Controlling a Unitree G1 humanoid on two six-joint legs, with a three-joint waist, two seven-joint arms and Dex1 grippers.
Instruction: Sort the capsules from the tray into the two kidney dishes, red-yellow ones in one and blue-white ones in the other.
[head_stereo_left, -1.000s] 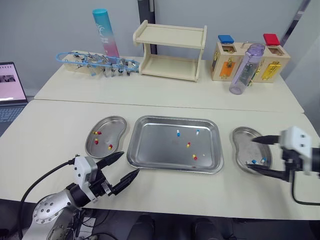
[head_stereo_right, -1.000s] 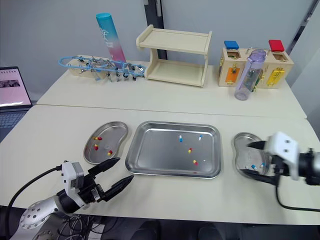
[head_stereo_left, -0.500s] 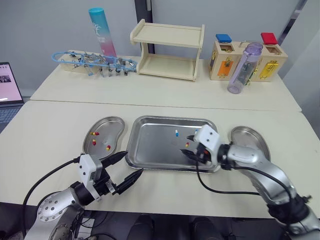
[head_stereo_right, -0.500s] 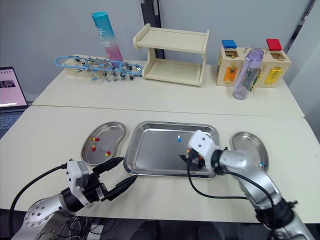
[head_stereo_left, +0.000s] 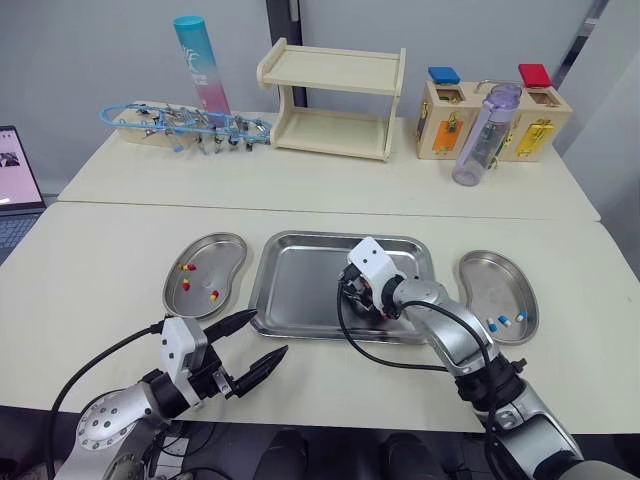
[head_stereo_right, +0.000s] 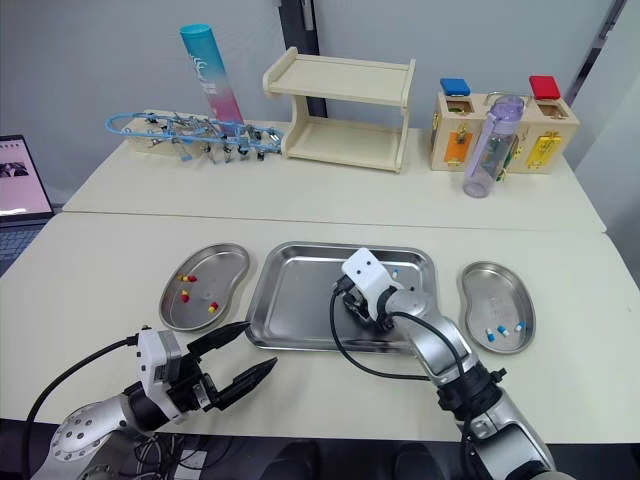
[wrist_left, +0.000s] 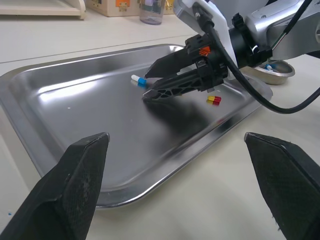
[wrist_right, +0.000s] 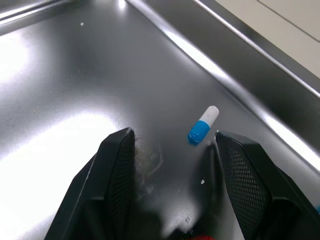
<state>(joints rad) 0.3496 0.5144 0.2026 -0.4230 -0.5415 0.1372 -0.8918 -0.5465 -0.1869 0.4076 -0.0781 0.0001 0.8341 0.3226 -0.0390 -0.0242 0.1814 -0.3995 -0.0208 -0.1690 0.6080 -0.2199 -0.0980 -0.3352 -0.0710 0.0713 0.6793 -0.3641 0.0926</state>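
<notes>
Right gripper (wrist_right: 173, 133) spread in tray (head_stereo_left: 290, 291) beside blue-white capsule (wrist_right: 203, 125); red-yellow capsule (wrist_left: 213, 99) nearby.

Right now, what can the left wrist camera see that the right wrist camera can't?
Left wrist view adds: the right gripper seen from the side, open; the right dish behind it; and the open left gripper.
Right wrist view adds: a smudge on the tray floor.
Shared: the tray and a blue-white capsule just ahead of the right gripper. The red-yellow capsule is plain in the left wrist view, but just a red sliver in the right wrist view.
</notes>
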